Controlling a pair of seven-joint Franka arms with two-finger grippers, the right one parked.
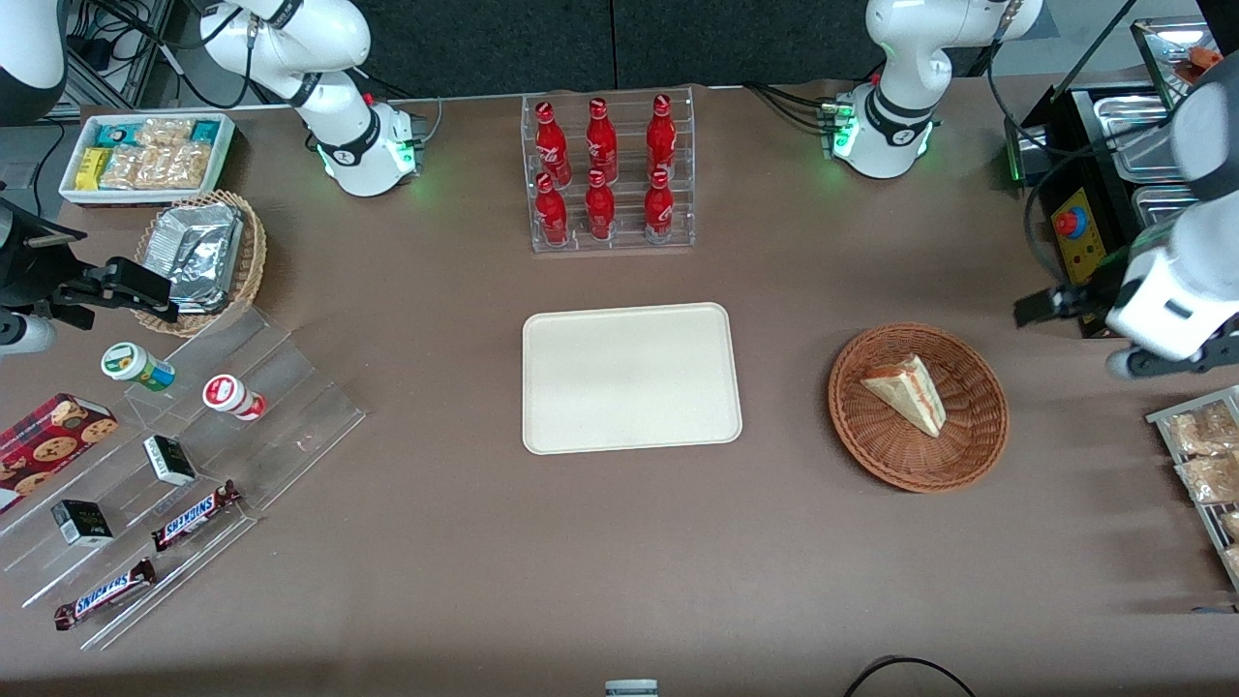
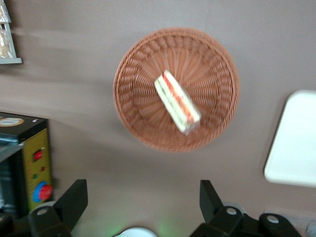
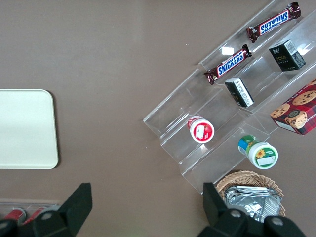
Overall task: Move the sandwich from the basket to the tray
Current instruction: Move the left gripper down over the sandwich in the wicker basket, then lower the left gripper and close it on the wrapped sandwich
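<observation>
The left arm's black two-finger gripper (image 2: 143,202) stands wide open and empty, raised well above the table toward the working arm's end, clear of the large round reddish-brown woven wicker basket (image 2: 217,64). Inside that basket lies the small triangular white-bread sandwich wedge with red and pale green filling (image 2: 177,101), resting on its side near the basket's centre, its cut edge showing. The flat cream-coloured rectangular tray with a low raised rim (image 1: 631,378) sits bare, well apart from the basket toward the parked arm's end. Risks, as judged: the wedge is soft and slanted, so a grip across its tapering faces could squeeze out filling or let it slip; a low descent could catch the basket's wall and drag the basket. The brown matte table surface (image 1: 436,542) is flat and level. A clear acrylic rack of red bottles (image 1: 608,174) stands farther from the front camera than the basket, out of the direct path to the tray.
</observation>
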